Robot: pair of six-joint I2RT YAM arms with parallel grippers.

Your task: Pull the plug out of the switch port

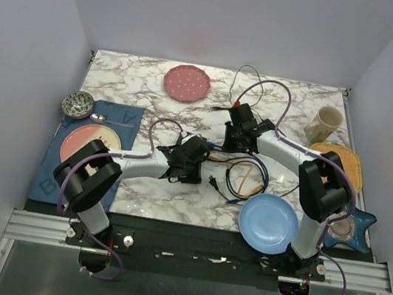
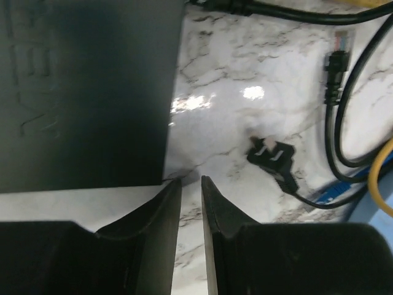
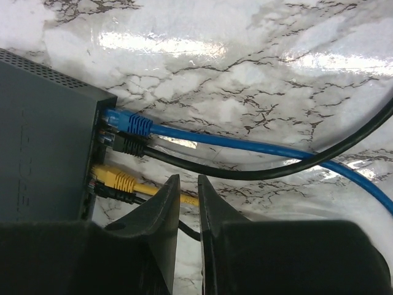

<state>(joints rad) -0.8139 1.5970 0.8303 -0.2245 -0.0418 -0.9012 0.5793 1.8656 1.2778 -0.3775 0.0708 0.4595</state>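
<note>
The switch [image 3: 43, 141] is a flat black box. In the right wrist view, blue [image 3: 126, 121], black [image 3: 129, 145], yellow [image 3: 113, 178] and a lower black plug [image 3: 113, 193] sit in its sockets. My right gripper [image 3: 188, 177] is slightly open and empty, just right of the sockets, above the yellow cable. My left gripper [image 2: 191, 179] is slightly open and empty at the corner of the switch top [image 2: 80, 92]. In the top view both grippers, left [image 1: 191, 160] and right [image 1: 237, 133], meet mid-table and hide most of the switch.
A loose black power plug [image 2: 273, 157] and a loose clear-tipped network plug [image 2: 339, 43] lie on the marble. Coiled cables [image 1: 245, 179], a blue plate [image 1: 268, 222], a pink plate [image 1: 187, 83], a cup [image 1: 323, 124], a bowl [image 1: 78, 104] and a placemat [image 1: 121, 124] surround the work area.
</note>
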